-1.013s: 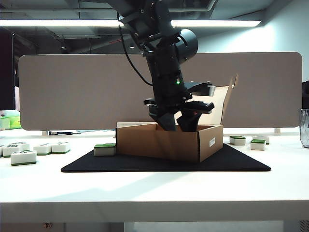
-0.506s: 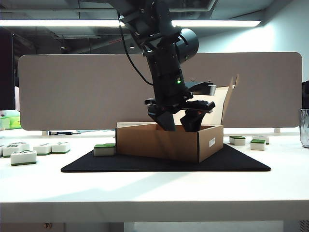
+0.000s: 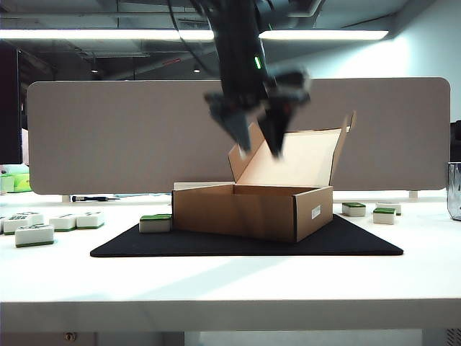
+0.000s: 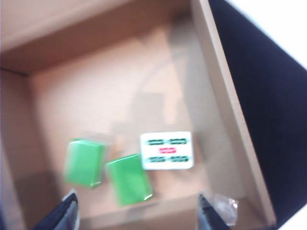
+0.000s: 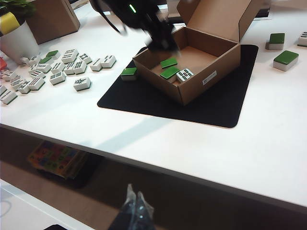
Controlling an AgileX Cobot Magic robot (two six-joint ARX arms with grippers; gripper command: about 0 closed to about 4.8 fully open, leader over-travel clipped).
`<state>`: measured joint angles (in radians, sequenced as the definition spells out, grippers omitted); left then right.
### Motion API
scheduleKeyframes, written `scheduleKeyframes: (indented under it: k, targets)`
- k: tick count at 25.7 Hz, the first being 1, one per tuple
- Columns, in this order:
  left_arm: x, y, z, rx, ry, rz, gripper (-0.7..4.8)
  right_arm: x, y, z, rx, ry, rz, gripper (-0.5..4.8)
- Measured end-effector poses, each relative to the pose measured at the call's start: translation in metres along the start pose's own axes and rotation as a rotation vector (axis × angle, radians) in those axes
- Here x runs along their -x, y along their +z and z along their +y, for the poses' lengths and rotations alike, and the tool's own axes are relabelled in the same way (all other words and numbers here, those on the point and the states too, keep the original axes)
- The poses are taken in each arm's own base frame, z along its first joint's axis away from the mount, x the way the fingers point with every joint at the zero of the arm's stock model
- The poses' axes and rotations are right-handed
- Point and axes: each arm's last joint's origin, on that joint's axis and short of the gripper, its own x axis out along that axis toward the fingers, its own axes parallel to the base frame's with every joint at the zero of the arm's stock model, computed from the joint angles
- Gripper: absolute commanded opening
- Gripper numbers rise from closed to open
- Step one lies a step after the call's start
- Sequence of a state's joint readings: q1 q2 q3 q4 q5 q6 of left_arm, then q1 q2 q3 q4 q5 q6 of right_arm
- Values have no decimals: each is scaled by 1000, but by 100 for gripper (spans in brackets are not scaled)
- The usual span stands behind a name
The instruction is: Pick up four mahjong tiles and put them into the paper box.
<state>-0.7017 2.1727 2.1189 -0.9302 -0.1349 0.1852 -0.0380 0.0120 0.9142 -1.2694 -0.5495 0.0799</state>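
The left gripper (image 3: 257, 148) hangs empty, jaws wide, above the paper box (image 3: 248, 210); three mahjong tiles (image 4: 166, 150) lie beneath it; right gripper (image 5: 135, 205) looks closed, high, far from the box

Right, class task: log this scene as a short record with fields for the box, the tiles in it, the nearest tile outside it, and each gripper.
box: paper box, lid open, on the black mat
tiles in box: three tiles, two green side up, one face up
nearest tile outside: a tile on the mat, beside the box
left gripper: left gripper above the box, open, empty
right gripper: right gripper off the table's near edge, shut, empty
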Motion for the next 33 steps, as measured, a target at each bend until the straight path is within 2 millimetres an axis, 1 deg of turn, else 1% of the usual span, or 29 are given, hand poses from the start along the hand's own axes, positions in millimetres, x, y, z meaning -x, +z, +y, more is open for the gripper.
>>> scheduleKeyframes:
  k: [1,4,6,8,10,11,13,16,18,20,23,25,30,33]
  targets:
    - [14,1,7,6,10,-19,308,0,0,0,0,0,0,-1]
    - [41,-2,33,10,51,-51,308,0,0,0,0,-2,0,-1]
    - [51,-9,50,27,68,-30,308,0,0,0,0,-8,-1,-1]
    - [59,-22,68,58,69,-7,308,0,0,0,0,-11,-1,-1]
    - [65,-32,82,73,58,4,308,0,0,0,0,-13,-1,-1]
    - [68,-43,94,68,41,3,309,0,0,0,0,-15,-1,-1]
    - [58,-59,105,50,-3,35,309,0,0,0,0,-15,-1,-1]
    - [34,-79,110,-1,-83,89,309,0,0,0,0,-16,-1,-1]
    - [22,-91,108,-66,-136,122,309,0,0,0,0,-17,-1,-1]
    - [9,-104,103,-189,-186,151,309,0,0,-1,0,-17,-1,-1]
    - [-8,-116,100,-355,-203,132,309,0,0,-1,0,-18,-1,-1]
    - [-16,-116,101,-387,-167,84,309,0,0,-1,0,-18,-1,-1]
    - [-18,-112,105,-397,-127,38,309,0,0,-1,-1,-19,0,-1]
    - [-23,-112,105,-397,-121,31,309,0,0,-1,-1,-19,0,-1]
